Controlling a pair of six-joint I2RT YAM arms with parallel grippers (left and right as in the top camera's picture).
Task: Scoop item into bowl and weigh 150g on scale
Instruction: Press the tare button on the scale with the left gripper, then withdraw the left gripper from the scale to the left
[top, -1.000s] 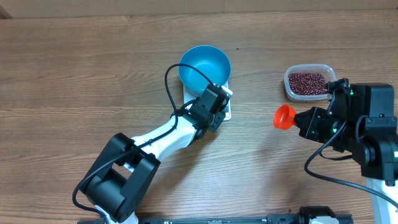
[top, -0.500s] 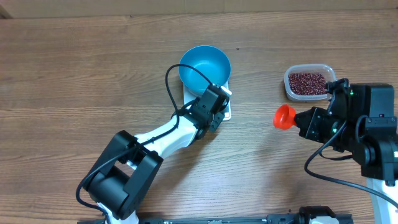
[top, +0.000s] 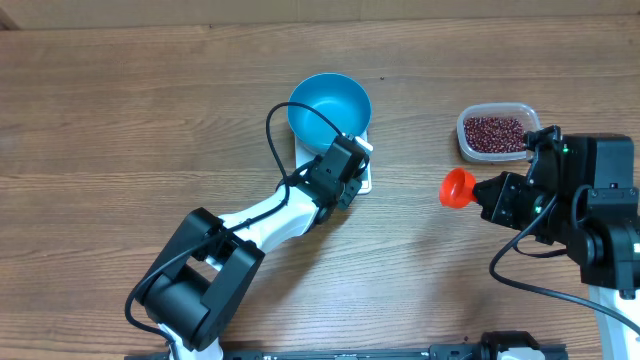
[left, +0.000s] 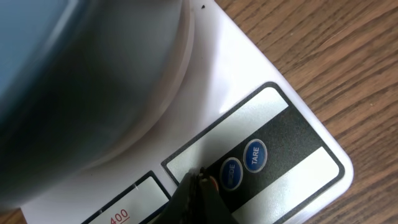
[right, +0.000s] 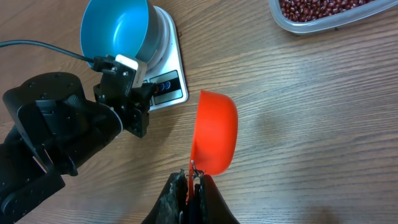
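Note:
The deep blue bowl stands empty on the white scale. My left gripper is shut with nothing held, its tip down on the scale's button panel just left of two round blue buttons. My right gripper is shut on the handle of an orange scoop, which hangs empty above the bare table right of the scale. The beans lie in a clear plastic tub at the far right.
The left arm stretches from the table's front edge up to the scale. The right arm's body sits just in front of the tub. Wood table all round.

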